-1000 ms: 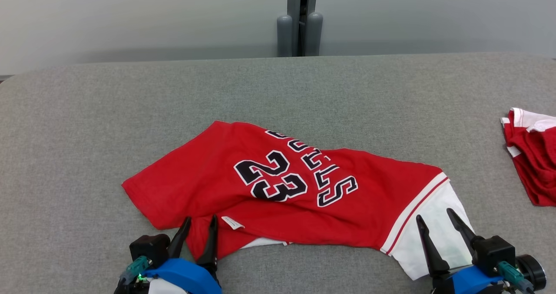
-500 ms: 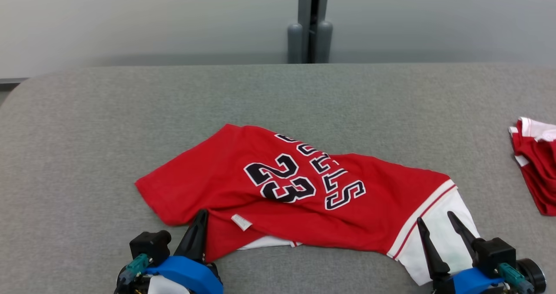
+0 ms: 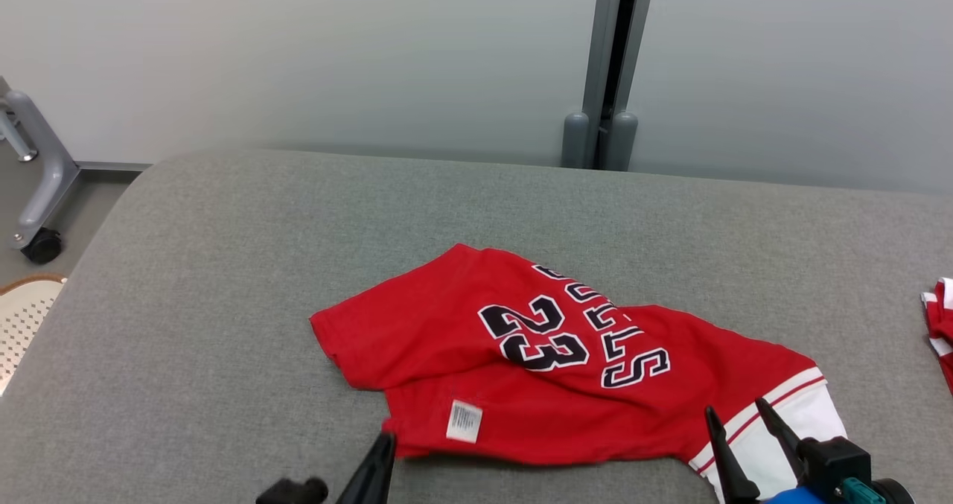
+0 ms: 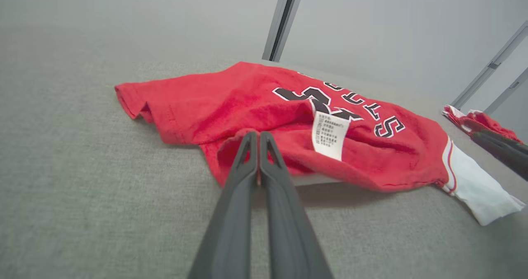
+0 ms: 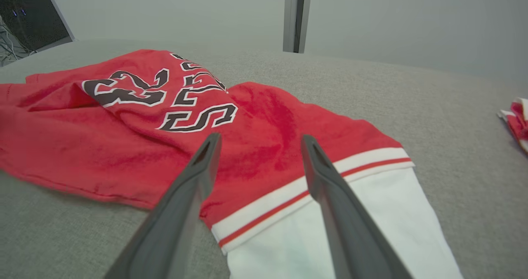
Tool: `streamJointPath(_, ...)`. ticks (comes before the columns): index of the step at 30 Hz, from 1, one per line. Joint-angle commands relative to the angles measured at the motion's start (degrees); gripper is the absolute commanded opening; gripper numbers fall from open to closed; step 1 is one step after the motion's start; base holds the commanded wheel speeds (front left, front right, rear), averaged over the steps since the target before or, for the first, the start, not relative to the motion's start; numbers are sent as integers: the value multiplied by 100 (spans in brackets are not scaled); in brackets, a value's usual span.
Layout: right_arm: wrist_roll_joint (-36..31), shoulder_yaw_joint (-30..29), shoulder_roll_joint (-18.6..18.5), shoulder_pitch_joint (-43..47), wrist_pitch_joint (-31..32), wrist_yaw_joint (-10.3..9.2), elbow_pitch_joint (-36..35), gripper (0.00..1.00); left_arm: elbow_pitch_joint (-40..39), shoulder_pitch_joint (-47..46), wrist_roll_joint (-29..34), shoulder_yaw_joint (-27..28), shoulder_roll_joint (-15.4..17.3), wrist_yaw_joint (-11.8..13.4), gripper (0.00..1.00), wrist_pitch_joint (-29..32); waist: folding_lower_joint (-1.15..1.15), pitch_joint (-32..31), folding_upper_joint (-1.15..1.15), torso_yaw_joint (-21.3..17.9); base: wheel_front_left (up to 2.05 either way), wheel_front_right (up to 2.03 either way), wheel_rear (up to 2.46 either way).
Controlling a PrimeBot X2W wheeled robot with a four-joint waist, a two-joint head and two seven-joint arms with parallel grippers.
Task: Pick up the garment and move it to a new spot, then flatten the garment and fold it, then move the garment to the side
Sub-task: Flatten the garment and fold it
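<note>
The red jersey with black lettering (image 3: 417, 340) lies on the grey fabric-covered table (image 3: 223, 266), its long axis running left to right; the left gripper (image 4: 258, 135), fingers pressed together, pinches its near hem. The right gripper (image 5: 260, 138) hangs spread above the white-banded right end; each arm is nearest its own end.

The left gripper (image 4: 259, 135) reaches out over the grey fabric-covered desk (image 4: 82, 188), its jaws pressed together on a humped fold at the near hem of the red jersey (image 4: 231, 101). The jersey lies crumpled, with its black "23" and lettering facing up. A white care label (image 4: 328, 135) hangs just beside the pinched fold. A white sleeve (image 4: 474, 186) trails off to the right. Past it, the right gripper (image 4: 475, 136) enters from the edge, near a second red and white garment (image 4: 474, 120).
</note>
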Motion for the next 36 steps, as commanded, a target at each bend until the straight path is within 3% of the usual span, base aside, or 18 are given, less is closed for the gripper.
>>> streamJointPath(1,36,10,4,39,-18,-2,29,100,129,171,-18,-30,47,-6,100,0,1,-20,0,14,0,0,0)
streamJointPath(7,67,52,-43,45,-18,-2,23,100,533,402,22,266,-90,-6,100,-3,1,-21,0,-19,0,0,0)
streamJointPath(15,35,112,-58,-115,-18,-2,-8,100,312,-112,624,1010,-309,19,100,-6,1,155,0,-163,0,0,0)
streamJointPath(20,27,200,-39,-239,-18,-2,35,100,1168,-778,569,1181,-375,12,100,-6,1,311,0,-323,0,0,0)
streamJointPath(29,11,226,-57,-407,-18,-2,71,100,2564,-1672,360,967,-393,-2,100,37,1,613,0,-568,0,0,0)
streamJointPath(36,-28,197,-15,-447,-18,-2,44,100,2968,-1834,36,413,-433,-5,100,132,1,730,0,-591,0,0,0)
